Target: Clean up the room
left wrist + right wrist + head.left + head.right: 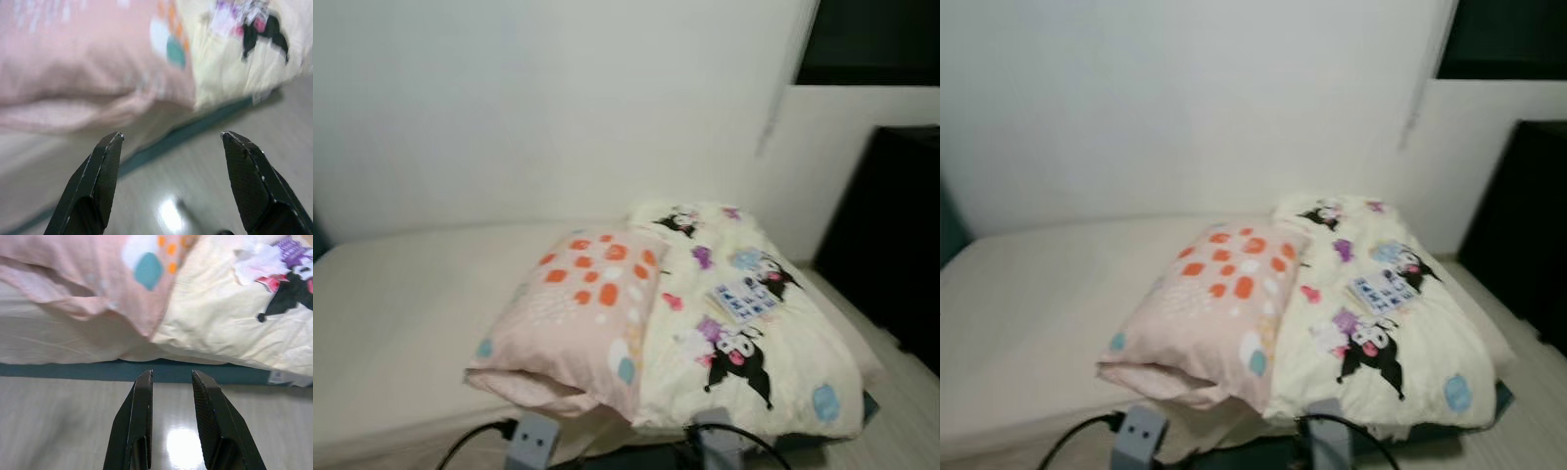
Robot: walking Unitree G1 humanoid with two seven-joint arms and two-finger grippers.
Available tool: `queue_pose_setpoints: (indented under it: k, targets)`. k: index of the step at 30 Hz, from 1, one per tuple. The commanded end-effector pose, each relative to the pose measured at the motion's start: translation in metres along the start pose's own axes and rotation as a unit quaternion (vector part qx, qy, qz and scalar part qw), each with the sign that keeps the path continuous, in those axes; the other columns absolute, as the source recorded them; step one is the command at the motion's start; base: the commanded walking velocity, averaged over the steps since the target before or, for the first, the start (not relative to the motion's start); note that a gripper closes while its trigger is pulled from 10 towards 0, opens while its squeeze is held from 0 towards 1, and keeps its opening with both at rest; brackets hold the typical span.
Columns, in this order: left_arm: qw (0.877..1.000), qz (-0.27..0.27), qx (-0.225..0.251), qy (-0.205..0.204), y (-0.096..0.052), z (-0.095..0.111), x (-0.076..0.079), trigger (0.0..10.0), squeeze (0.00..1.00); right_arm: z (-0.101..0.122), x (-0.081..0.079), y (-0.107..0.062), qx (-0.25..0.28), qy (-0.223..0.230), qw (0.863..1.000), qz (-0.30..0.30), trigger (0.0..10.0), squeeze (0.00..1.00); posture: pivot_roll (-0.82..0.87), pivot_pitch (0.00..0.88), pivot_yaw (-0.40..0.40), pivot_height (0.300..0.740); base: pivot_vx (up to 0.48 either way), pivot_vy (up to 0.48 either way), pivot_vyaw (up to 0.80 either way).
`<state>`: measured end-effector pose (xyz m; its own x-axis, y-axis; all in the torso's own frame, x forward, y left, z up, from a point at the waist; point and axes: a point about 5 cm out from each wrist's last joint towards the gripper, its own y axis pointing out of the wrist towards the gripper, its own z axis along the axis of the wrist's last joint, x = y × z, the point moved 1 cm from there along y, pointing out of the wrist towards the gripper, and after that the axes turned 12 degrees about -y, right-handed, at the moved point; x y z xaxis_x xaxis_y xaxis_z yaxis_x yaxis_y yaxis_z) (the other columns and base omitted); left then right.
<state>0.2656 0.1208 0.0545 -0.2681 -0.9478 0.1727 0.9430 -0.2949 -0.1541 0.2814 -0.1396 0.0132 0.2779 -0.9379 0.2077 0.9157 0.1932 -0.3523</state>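
Pink pillow with orange and teal spots [579,323] lying at bed's [401,323] near edge, overlapping cream cartoon-print quilt [754,333]. Approach step, probably. Left claw [171,147] wide open, right claw [171,377] narrowly parted, both empty, low before the bed. Next: reach up, grasp pillow.

No readable text, label, brand or number anywhere. Only cartoon-character prints on the cream blanket [754,323], plus a small blue-and-white panel [745,298] there, too blurred to make out. Orange and teal blobs on the pink pillow [578,313], no lettering.
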Motion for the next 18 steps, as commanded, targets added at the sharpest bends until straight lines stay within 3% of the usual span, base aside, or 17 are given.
queue_pose_setpoints:
  k: [1,12,18]
  targets:
    - [1.000,-0.007,-0.011,-0.005,-0.0021,-0.0066,0.0051,10.0,0.00,-0.0086,0.0051,-0.0037,-0.013,0.006,1.000,-0.009,10.0,0.00,0.02,0.130,-0.019,0.740,0.394,0.000,0.00]
    - [1.000,-0.008,-0.011,-0.006,-0.0026,-0.0066,0.0054,10.0,0.00,-0.0085,0.0051,-0.0038,-0.013,0.006,1.000,-0.009,10.0,0.00,0.02,0.131,-0.019,0.740,0.384,0.000,0.00]
    - [1.000,-0.007,-0.012,-0.006,-0.0032,-0.0068,0.0050,10.0,0.00,-0.0035,0.0073,-0.0062,0.012,0.014,1.000,-0.016,10.0,0.00,0.02,0.132,-0.018,0.740,0.366,0.000,0.00]
